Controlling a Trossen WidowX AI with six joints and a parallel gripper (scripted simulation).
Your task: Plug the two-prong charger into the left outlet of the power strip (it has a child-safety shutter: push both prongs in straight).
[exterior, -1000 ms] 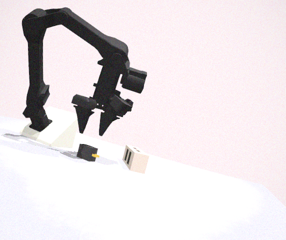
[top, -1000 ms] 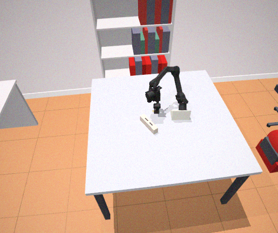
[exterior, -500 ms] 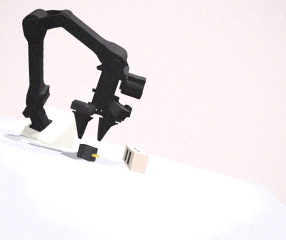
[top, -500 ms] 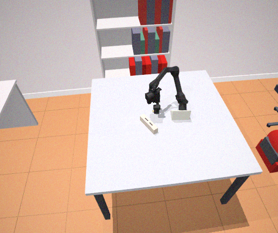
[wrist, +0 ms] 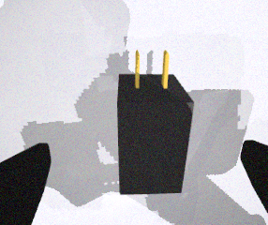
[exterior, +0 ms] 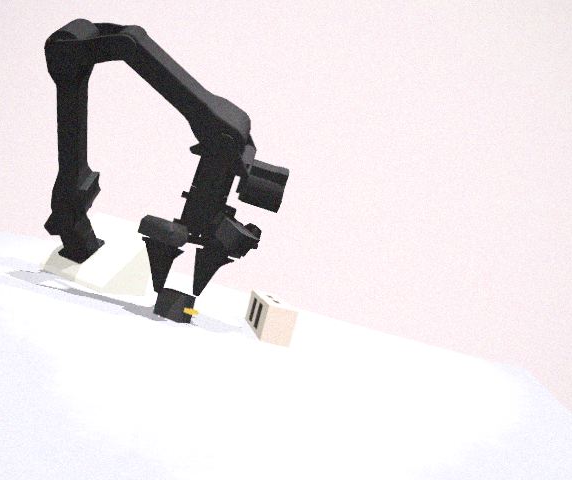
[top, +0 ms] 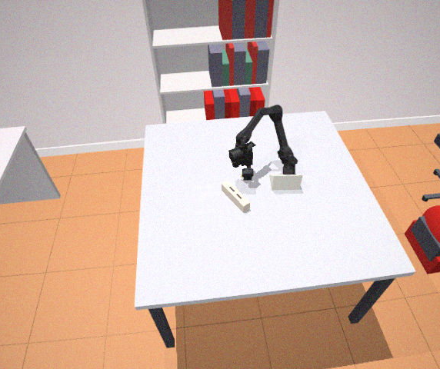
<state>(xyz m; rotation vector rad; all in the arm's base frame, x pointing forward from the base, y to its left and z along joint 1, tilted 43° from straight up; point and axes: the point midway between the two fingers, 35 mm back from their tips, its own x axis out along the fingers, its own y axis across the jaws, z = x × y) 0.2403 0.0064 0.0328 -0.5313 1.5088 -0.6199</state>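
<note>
The black charger (top: 247, 174) (exterior: 173, 305) (wrist: 154, 136) lies on the table, with its two yellow prongs (wrist: 166, 69) (exterior: 191, 311) pointing to the top of the wrist view. My gripper (exterior: 176, 293) (wrist: 149, 151) is open, pointing down right above the charger, with one fingertip on each side of it in the wrist view and a gap on both sides. The cream power strip (top: 235, 197) (exterior: 278, 324) stands on the table a short way from the prongs; its dark slots show in the top and exterior views. It is out of the wrist view.
The arm's pale base block (top: 285, 182) (exterior: 126, 271) stands on the white table (top: 268, 254) to the right of the charger in the top view. A bookshelf (top: 182, 38) stands behind the table. Shadows of the arm fall around the charger.
</note>
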